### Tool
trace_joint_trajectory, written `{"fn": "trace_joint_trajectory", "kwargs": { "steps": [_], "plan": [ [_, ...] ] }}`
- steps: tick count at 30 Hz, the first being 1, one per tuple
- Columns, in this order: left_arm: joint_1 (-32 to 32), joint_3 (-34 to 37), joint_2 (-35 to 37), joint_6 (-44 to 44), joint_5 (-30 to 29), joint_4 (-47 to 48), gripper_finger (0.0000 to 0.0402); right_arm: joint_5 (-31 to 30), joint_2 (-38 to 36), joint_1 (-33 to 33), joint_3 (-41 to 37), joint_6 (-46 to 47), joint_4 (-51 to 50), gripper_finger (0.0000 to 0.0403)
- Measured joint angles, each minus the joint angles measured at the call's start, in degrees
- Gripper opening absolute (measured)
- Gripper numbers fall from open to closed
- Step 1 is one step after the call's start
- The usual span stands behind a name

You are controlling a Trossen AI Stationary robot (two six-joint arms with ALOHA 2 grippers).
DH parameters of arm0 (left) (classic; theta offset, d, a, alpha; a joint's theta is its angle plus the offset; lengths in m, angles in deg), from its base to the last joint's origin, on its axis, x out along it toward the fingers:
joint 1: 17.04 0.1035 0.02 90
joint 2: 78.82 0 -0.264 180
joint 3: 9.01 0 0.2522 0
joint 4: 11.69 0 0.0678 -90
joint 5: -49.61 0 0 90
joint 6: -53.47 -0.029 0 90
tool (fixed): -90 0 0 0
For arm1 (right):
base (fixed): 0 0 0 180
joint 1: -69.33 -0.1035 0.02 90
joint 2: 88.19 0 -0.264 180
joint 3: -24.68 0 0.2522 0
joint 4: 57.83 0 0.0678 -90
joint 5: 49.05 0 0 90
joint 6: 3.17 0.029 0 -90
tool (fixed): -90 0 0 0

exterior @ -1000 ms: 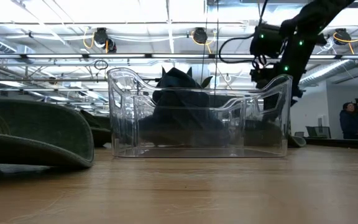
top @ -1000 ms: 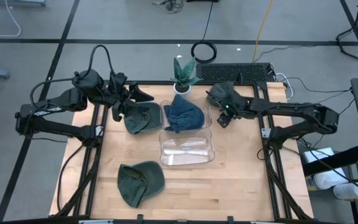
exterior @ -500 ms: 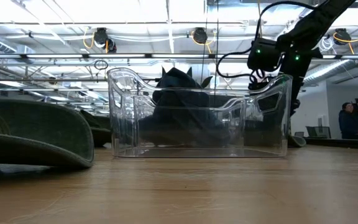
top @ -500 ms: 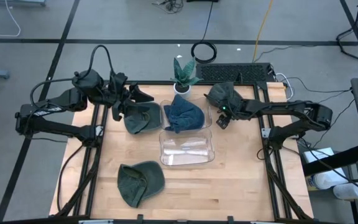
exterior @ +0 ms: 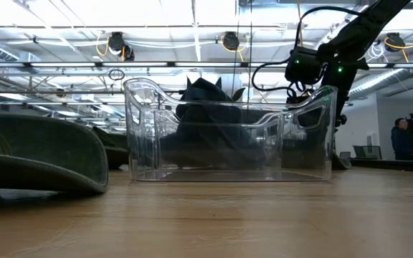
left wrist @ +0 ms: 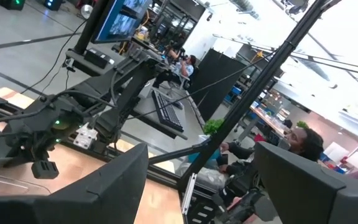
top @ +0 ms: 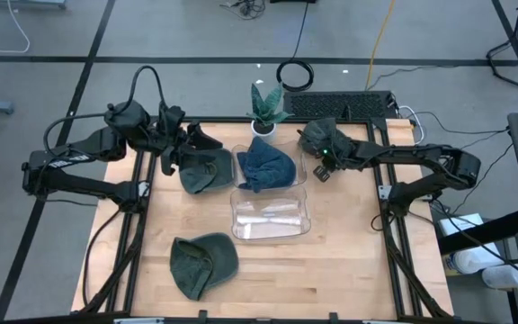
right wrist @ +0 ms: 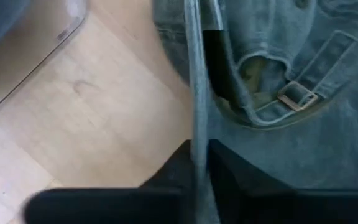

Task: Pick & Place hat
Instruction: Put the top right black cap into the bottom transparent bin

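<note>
Right tool pinching the grey-green hat at the desk's far right

From above we see the right tool [top: 322,165] on the grey-green hat [top: 320,135] beside the clear bin [top: 271,217]; the left tool [top: 190,142] hovers over another hat [top: 203,170], fingers apart. Only our right wrist view shows the fingers [right wrist: 180,163] clamped on the hat's [right wrist: 278,74] brim edge, its buckle strap just beyond

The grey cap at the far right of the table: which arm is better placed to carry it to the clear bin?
The right. Its gripper is shut on the grey cap, beside the clear bin. The left gripper waits across the table, over another hat.
</note>
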Motion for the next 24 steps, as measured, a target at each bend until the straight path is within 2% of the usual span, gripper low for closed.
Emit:
{"fn": "trace_joint_trajectory", "kwargs": {
  "steps": [2, 9, 24],
  "plan": [
    [0.0, 0.0, 0.0, 0.0, 0.0, 0.0, 0.0306, -0.2, -0.1, 0.3, 0.0, 0.0, 0.0, 0.001],
    [0.0, 0.0, 0.0, -0.1, 0.0, 0.0, 0.0306, -0.1, -2.4, 0.6, 0.1, 4.6, -1.3, 0.0004],
    [0.0, 0.0, 0.0, -3.1, 0.0, 0.0, 0.0305, 0.4, -27.0, 0.5, 0.0, 12.3, -12.3, 0.0001]
  ]
}}
